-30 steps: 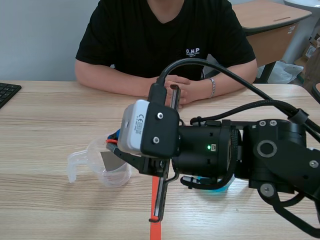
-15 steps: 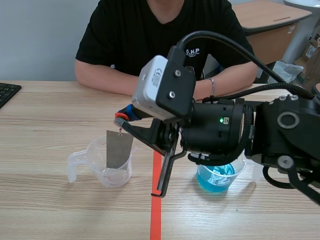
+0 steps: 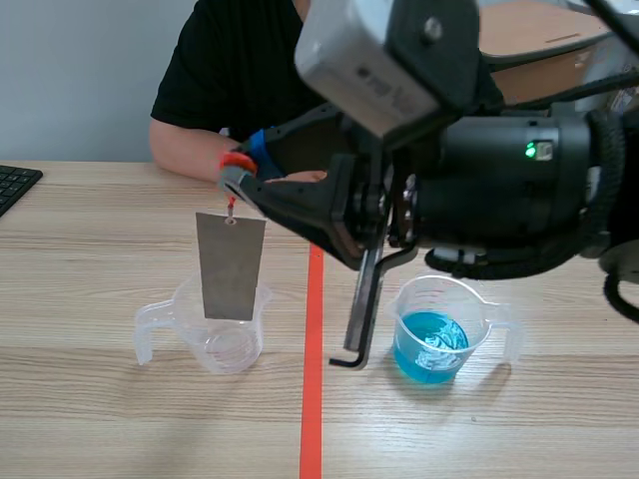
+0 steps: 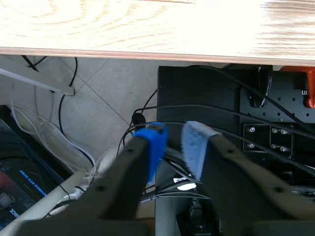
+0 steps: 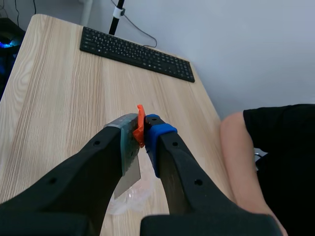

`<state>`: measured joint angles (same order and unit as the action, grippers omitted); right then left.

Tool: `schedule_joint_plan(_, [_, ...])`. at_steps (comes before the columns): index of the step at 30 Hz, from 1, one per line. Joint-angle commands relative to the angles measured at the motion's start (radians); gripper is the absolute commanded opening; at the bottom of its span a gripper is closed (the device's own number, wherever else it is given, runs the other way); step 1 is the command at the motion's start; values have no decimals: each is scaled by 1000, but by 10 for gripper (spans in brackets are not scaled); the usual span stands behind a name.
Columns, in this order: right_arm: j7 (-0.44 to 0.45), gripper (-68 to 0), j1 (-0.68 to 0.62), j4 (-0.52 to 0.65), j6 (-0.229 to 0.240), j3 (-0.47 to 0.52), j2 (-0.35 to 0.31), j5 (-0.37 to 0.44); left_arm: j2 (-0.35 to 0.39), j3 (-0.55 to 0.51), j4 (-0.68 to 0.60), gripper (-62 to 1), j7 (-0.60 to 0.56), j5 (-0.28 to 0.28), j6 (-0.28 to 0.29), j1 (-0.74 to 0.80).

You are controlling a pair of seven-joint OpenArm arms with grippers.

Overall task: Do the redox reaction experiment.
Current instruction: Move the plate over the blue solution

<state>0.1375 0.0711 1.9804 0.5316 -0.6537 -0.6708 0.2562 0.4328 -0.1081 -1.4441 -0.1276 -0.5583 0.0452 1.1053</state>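
Raised since a second ago: the right tool [image 3: 232, 172], and with it the metal plate [image 3: 231, 264], then sunk low in the clear beaker [image 3: 160, 317] and now hanging almost wholly above it. Also uncovered by that rise: the blue-liquid beaker [image 3: 439, 334], half hidden under the arm a second ago.

Pinched tight between the right tool's [image 5: 140, 129] pads: an orange tab [image 5: 140, 122], with the plate [image 5: 129, 172] dangling flat and upright beneath it. Lower edge level with the clear beaker's mouth; cannot tell whether inside the rim or just over it. Seen past the fingers in the right wrist view: part of the clear beaker [image 5: 132, 197] directly under the plate.

On the table [image 3: 80, 259]: clear beaker at 9 o'clock from the blue-liquid beaker, well apart, with the orange-red tape line [image 3: 312, 399] between them. Keyboard [image 3: 14, 186] at 10 o'clock from the clear beaker, at the table's edge. Across the table, a person [image 3: 240, 70] in a black shirt, at 12 o'clock.

Left tool [image 4: 172, 142] slightly parted, with nothing between the pads, held off the table's edge over cables and floor.
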Motion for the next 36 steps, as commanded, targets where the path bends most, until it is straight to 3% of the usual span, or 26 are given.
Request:
schedule_joint_plan(1, [6, -660, 11, 22, -11, 29, -37, 39, -3, -8, -18, -565, -10, 0, 2, 13])
schedule_joint_plan(11, [-5, -660, 1, 75, -10, 157, -227, 206, -3, -8, -18, -566, -10, 0, 2, 13])
schedule_joint_plan(17, [-4, -660, -109, 75, -6, 304, -301, 246, -3, -8, -18, -566, -10, 0, 2, 13])
schedule_joint_plan(20, [-4, -660, -189, 75, -2, 409, -304, 246, -3, -8, -18, -566, -10, 0, 2, 13])
schedule_joint_plan(26, [7, -660, -351, 75, 93, 641, -294, 252, -3, -8, -18, -566, -10, 0, 2, 13])
schedule_joint_plan(31, [4, -660, -467, 75, 170, 808, -237, 252, -3, -8, -18, -566, -11, 0, 2, 13])
schedule_joint_plan(36, [3, -660, -561, 75, 214, 940, -171, 245, -3, -8, -18, -566, -11, 0, 2, 13])
